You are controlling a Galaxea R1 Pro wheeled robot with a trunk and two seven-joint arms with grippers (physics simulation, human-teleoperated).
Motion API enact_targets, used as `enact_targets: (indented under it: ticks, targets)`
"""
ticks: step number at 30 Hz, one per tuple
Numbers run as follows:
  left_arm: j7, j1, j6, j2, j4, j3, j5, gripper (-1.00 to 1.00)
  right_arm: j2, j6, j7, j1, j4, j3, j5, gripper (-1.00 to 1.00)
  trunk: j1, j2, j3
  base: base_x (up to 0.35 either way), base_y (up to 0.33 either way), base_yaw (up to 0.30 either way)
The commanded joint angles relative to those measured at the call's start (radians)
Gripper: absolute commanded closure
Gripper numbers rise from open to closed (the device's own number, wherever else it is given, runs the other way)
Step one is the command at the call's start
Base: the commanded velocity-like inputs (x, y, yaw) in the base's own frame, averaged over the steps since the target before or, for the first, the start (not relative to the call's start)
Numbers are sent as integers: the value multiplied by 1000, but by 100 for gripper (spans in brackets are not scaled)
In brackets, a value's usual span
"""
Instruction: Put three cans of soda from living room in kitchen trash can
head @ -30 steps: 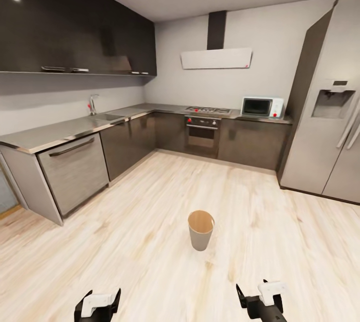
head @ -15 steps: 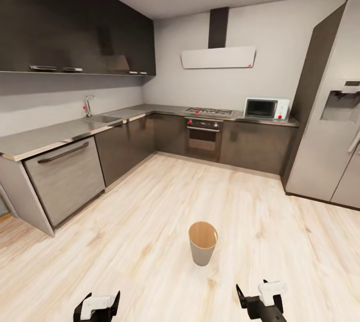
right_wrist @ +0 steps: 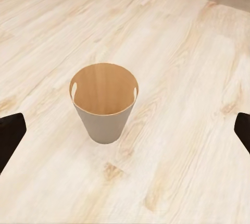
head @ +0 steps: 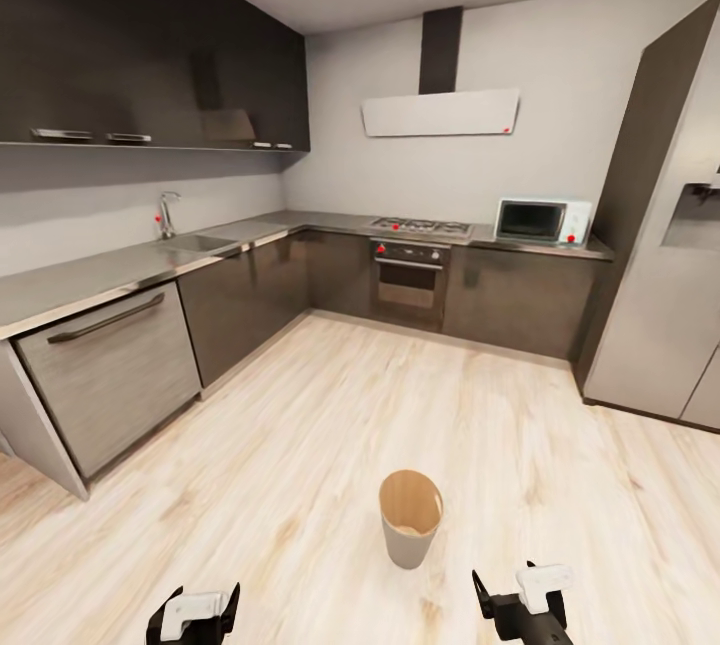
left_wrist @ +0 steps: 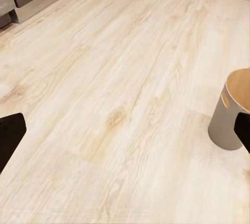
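Note:
The trash can (head: 410, 517) stands upright on the light wood kitchen floor, just ahead of me and between my two arms. It is a small tapered grey-tan basket with a coppery-brown inside, and it looks empty (right_wrist: 105, 104). My left gripper (head: 195, 615) is low at the front left, open, with the can off to its side (left_wrist: 232, 112). My right gripper (head: 520, 605) is low at the front right, open, its dark fingers (right_wrist: 10, 133) spread wide with nothing between them. The soda cans are out of view.
Dark cabinets with a dishwasher front (head: 110, 365) and a sink (head: 190, 243) run along the left. The oven (head: 407, 275), white hood (head: 440, 113) and microwave (head: 542, 221) are at the back. A steel fridge (head: 670, 255) stands at the right. Open wood floor (head: 330, 425) surrounds the can.
The whole view has shifted as I rolled forward: the trash can is now lower and nearer, and the cabinets and fridge have slid outward. Both grippers stay as they were.

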Motion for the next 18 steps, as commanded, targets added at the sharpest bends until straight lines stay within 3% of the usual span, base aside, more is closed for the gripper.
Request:
enact_targets:
  ticks: [1, 7, 18]
  targets:
    - [0, 0, 1, 0, 1, 1, 0, -100, 0, 0, 0, 0, 0, 0, 0, -100, 0, 0, 0, 322, 0, 0]
    - [0, -1, 5, 0, 6, 3, -1, -100, 1, 0, 0, 0, 0, 0, 0, -100, 0, 0, 0, 243, 0, 0]
    - [-1, -1, 4, 1, 7, 6, 0, -100, 1, 0, 0, -1, 1, 1, -1, -100, 0, 0, 0, 73, 14, 0]
